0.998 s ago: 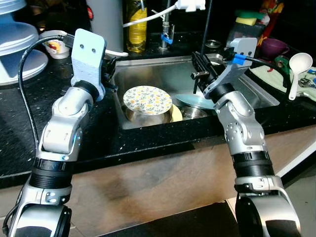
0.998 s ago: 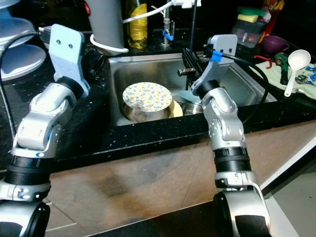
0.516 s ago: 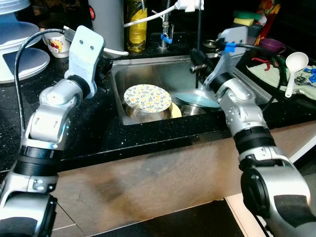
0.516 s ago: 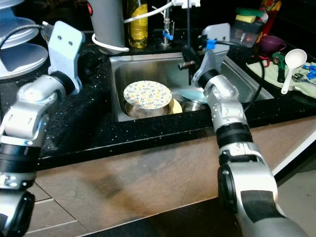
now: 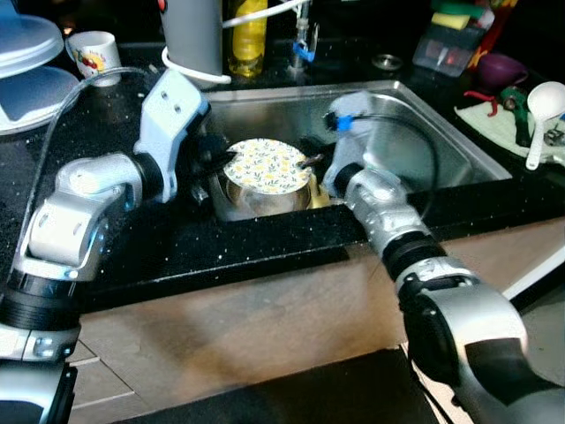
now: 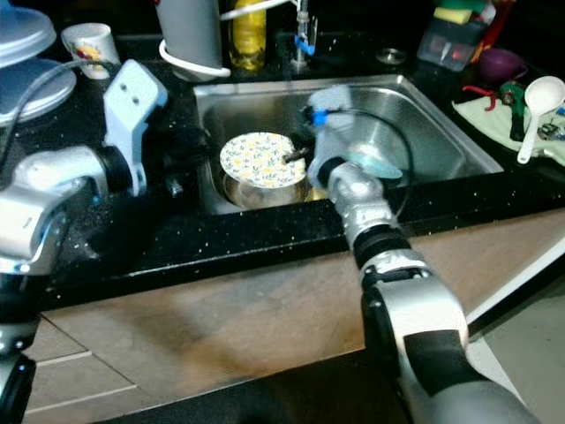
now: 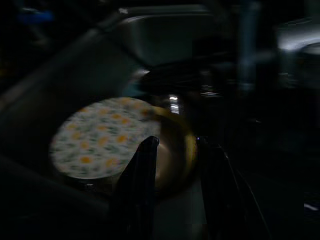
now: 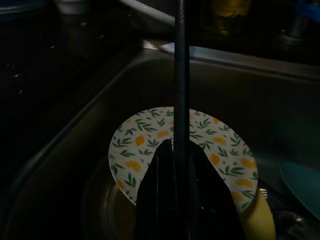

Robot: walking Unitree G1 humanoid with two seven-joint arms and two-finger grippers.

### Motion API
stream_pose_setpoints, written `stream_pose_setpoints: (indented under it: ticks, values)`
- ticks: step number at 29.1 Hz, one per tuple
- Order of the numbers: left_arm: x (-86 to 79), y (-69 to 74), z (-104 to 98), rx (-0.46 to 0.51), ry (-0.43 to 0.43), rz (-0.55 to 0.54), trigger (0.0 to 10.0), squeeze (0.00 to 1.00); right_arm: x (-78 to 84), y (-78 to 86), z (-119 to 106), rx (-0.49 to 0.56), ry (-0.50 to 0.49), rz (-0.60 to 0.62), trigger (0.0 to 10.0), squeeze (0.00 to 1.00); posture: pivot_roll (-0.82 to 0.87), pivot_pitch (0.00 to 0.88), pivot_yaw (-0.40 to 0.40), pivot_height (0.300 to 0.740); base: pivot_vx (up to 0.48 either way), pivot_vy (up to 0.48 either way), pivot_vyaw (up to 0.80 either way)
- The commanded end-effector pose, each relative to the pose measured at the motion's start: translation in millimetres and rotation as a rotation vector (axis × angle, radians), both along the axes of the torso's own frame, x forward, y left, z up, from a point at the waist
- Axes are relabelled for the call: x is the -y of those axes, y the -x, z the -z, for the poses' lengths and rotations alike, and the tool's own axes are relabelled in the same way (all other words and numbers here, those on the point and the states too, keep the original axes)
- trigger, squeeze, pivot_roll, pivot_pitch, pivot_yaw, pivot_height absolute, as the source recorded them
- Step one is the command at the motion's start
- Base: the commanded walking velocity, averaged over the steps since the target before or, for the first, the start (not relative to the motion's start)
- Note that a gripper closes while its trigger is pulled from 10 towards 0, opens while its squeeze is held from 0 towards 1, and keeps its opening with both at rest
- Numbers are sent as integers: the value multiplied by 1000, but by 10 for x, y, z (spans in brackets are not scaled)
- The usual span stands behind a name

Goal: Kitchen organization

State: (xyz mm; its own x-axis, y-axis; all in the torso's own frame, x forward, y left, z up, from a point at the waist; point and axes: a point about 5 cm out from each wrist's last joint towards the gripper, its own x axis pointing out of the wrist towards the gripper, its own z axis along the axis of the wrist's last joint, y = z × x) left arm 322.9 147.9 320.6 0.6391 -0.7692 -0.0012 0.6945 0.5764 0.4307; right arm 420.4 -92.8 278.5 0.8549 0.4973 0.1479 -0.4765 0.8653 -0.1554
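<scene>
Yellow-flowered plate [image 5: 266, 165] sits on a steel bowl [image 5: 256, 200] in your sink [image 5: 424, 141], between both grippers. Your left gripper [image 7: 175, 150], fingers apart, reaches in from the counter side; your right gripper [image 8: 175, 150], fingers together, hovers over the plate's edge.

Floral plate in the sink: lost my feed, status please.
Both grippers at the floral plate, left gripper open, right gripper on its right edge. Plate rests on a steel bowl. Nothing blocking.

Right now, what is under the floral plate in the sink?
The floral plate rests on a steel bowl, with something yellow beside it. The bowl's inside is covered, so its contents cannot be seen.
</scene>
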Motion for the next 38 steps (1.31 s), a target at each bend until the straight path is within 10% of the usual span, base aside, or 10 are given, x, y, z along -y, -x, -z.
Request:
stream_pose_setpoints:
  ticks: [1, 8, 9, 12, 13, 14, 15, 23, 31, 38]
  values:
    - [43, 44, 44, -25, -29, 41, 10000, 0, -6, -2, -52, 27, 16, 2, 10000, 0, -13, 232, -95, 740, 0, 0, 0]
    - [33, 64, 92, -45, -71, 41, 10000, 0, 26, -11, -82, 40, 27, 24, 10000, 0, -17, 228, -92, 740, 0, 0, 0]
    - [27, 65, 94, -45, -72, 37, 10000, 0, 42, -15, -98, 46, 28, 35, 10000, 1000, -17, 229, -89, 740, 0, 0, 0]
    - [18, 60, 96, -46, -73, 29, 10000, 0, 72, -21, -137, 68, 40, 66, 10000, 1000, -19, 228, -89, 740, 0, 0, 0]
    - [15, 59, 95, -46, -72, 28, 10000, 0, 80, -23, -152, 76, 40, 76, 10000, 706, -20, 227, -87, 740, 0, 0, 0]
    - [11, 58, 93, -44, -71, 24, 10000, 0, 93, -24, -174, 89, 39, 90, 10000, 706, -20, 227, -87, 740, 0, 0, 0]
    - [4, 53, 86, -39, -68, 16, 10000, 0, 120, -26, -216, 112, 34, 114, 10000, 0, -20, 225, -87, 740, 0, 0, 0]
    - [-64, 6, -39, 26, 16, -73, 10000, 0, 306, -18, -529, 212, -86, 198, 10000, 0, -22, 221, -86, 740, 0, 0, 0]
    - [-282, -222, -371, 159, 461, -475, 10000, 0, 292, 39, -730, 258, -297, 102, 10000, 0, -38, 209, -75, 740, 0, 0, 0]
    - [-96, -144, -114, 104, 454, -451, 10000, 0, 325, 177, -394, 264, -444, 101, 10000, 0, -57, 206, -60, 740, 0, 0, 0]
